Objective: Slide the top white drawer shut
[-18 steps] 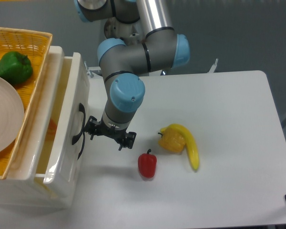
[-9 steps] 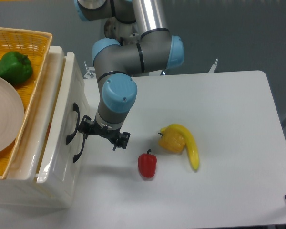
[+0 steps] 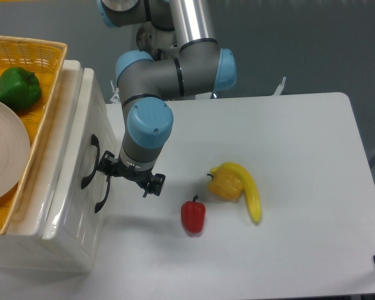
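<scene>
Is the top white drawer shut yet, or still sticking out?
Shut. The top white drawer is pushed fully into the cabinet, with the tool against its front by the black handle.

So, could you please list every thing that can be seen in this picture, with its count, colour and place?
top white drawer: 1, cream-white with black handle, left side, fully pushed in
lower drawer handle: 1, black, just below the top one
wicker basket: 1, yellow, on top of the drawer unit
green pepper: 1, green, in the basket, far end
plate: 1, white, in the basket
red pepper: 1, red, on the table, near middle
yellow pepper: 1, yellow, right of the red one
banana: 1, yellow, touching the yellow pepper
table: 1, white
gripper: 1, black, at the drawer front
arm: 1, grey and blue
</scene>
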Available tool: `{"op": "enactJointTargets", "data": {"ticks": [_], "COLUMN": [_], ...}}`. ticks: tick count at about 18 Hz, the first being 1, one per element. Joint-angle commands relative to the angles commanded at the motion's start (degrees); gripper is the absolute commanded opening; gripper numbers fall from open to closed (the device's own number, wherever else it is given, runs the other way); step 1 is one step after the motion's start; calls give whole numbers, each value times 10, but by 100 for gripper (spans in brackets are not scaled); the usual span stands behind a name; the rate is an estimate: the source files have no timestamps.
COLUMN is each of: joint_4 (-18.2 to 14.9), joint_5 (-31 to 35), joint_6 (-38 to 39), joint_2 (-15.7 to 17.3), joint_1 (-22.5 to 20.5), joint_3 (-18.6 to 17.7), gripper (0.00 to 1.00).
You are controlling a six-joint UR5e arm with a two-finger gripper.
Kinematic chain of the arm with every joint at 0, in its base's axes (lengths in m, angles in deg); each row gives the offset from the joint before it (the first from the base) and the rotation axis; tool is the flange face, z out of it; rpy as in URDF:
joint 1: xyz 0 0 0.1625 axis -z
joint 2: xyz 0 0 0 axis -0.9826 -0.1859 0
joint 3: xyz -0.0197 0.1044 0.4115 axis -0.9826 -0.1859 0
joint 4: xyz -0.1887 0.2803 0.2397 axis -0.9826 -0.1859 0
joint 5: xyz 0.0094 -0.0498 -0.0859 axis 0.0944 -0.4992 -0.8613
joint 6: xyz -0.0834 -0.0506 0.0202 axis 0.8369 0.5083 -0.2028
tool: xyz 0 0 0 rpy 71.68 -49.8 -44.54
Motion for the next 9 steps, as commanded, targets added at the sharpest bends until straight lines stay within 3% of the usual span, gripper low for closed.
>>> {"op": "enactJointTargets", "data": {"ticks": [5,9], "joint_4": [2,0], "joint_5": [1,1], "joint_6": [-6,-83], "joint_2": [0,2], "joint_1": [-33,-68], "joint_3": [21,24], "gripper": [100,100]}}
